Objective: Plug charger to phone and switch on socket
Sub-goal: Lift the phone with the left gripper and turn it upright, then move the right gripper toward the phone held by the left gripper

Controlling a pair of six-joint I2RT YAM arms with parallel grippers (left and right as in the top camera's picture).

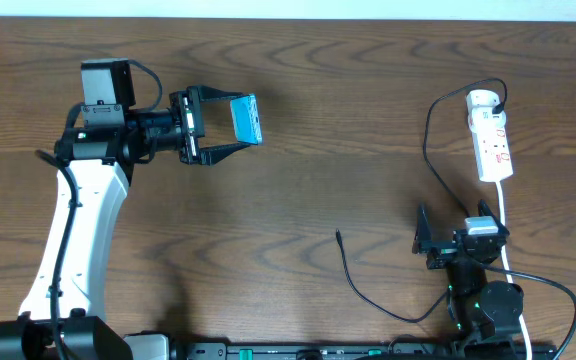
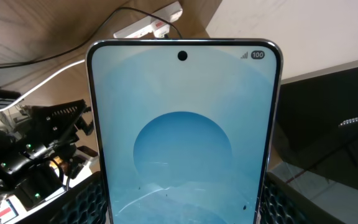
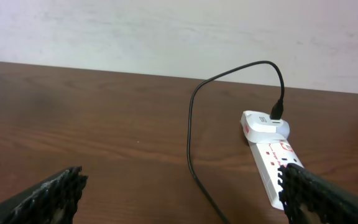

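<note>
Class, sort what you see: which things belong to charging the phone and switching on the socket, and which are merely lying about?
Belong to the job: phone, charger, socket.
Merely there: wooden table, pale wall.

We find the phone lit cyan, raised at left. The charger is plugged into the white socket, its tip lying loose.

Phone between left gripper fingers, table left; socket back right; charger plugged in it, tip lying mid-table.
</note>
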